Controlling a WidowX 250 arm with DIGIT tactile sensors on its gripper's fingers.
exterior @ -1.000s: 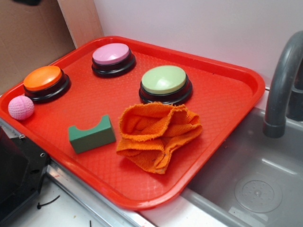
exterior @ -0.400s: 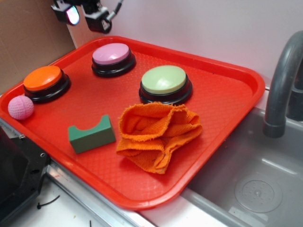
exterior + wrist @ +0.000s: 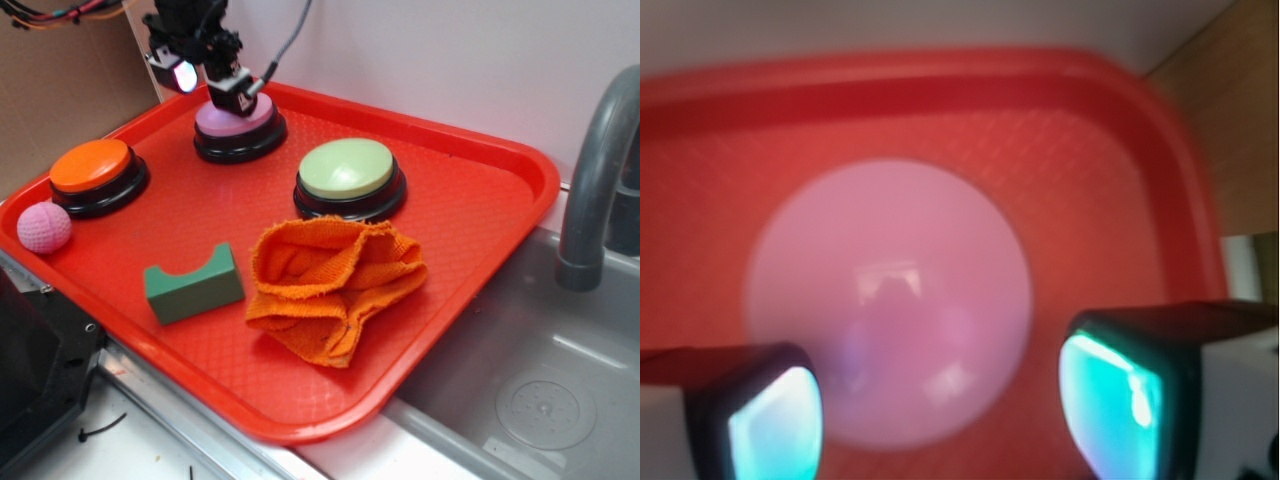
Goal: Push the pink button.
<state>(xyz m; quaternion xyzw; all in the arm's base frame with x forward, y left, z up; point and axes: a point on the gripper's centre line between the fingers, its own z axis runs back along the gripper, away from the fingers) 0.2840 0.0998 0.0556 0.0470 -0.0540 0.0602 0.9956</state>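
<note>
In the exterior view we see the gripper (image 3: 208,87), fingers spread, above the pink button (image 3: 240,127) at the back of the red tray (image 3: 470,210), which also holds two more buttons, a ball, a block and a cloth. In the wrist view we see the pink button (image 3: 890,300) between the parted fingertips (image 3: 775,425).

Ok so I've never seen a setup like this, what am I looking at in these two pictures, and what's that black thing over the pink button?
The black thing is the robot arm's gripper, a two-fingered claw. It holds nothing. One picture comes from a camera beside the scene. The other comes from a camera on the arm's wrist, looking straight down between the two fingers at the pink button. Everything sits on a red tray next to a sink: the pink button, an orange button, a green button, a small pink ball, a green block and a crumpled orange cloth. The gripper hangs just above the pink button, jaws apart; whether it touches, I cannot tell.
</note>
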